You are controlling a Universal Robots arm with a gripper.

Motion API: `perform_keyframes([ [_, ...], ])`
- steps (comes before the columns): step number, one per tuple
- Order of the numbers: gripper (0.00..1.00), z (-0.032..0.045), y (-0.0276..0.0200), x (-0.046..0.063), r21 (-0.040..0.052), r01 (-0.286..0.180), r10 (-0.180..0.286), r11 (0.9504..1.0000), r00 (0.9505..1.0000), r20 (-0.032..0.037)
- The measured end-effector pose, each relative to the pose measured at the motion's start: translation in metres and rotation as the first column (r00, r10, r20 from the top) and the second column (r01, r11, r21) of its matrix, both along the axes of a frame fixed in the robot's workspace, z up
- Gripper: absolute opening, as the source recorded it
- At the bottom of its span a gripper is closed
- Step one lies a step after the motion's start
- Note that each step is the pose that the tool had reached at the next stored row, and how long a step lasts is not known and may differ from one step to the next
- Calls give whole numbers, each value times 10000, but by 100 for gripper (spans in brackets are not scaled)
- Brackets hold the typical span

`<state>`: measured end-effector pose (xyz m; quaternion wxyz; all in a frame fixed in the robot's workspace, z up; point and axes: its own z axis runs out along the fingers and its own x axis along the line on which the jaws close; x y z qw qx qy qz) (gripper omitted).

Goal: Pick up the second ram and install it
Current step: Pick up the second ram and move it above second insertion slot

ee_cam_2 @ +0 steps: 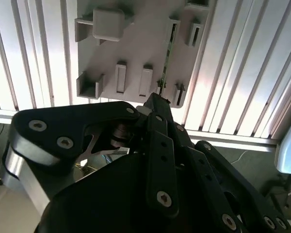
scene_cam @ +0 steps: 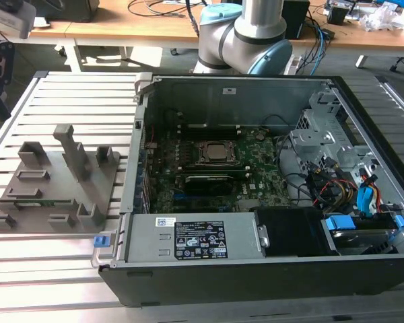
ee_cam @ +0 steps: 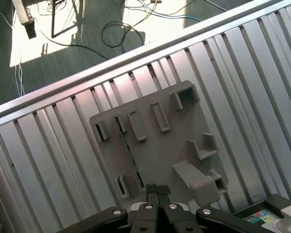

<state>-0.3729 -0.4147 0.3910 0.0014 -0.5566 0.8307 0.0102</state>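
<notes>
Slatted metal table (scene_cam: pixel 67 269) is carrying an open computer case (scene_cam: pixel 222 286) and, on the exterior view's left of it, a grey holder tray (scene_cam: pixel 108 188). In this tray the second ram (ee_cam: pixel 130 154) is standing on its thin edge, with its long axis running between two slotted posts. The gripper (ee_cam: pixel 158 190) is hanging above the tray and pointing down, its fingers pressed together and holding nothing. In both wrist views the stick is stretching straight away from the tips.
</notes>
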Motion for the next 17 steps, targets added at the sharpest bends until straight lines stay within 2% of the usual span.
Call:
perform_keyframes([
  [3, 11, 0, 0, 0, 0, -555, 555, 9985, 9985, 0],
  [4, 11, 0, 0, 0, 1, -876, 876, 9962, 9962, 0],
  [6, 11, 0, 0, 0, 0, -1156, 1156, 9933, 9933, 0],
  [8, 11, 0, 0, 0, 0, -1685, 1685, 9857, 9857, 0],
  [12, 11, 0, 1, 0, 1, -2204, 2204, 9754, 9754, -1],
  [15, 11, 0, 1, 0, 0, -2610, 2610, 9653, 9653, 0],
  [16, 11, 0, 1, 0, 0, -2779, 2779, 9606, 9606, 0],
  [17, 11, 0, 1, 0, 0, -3102, 3102, 9507, 9507, 0],
])
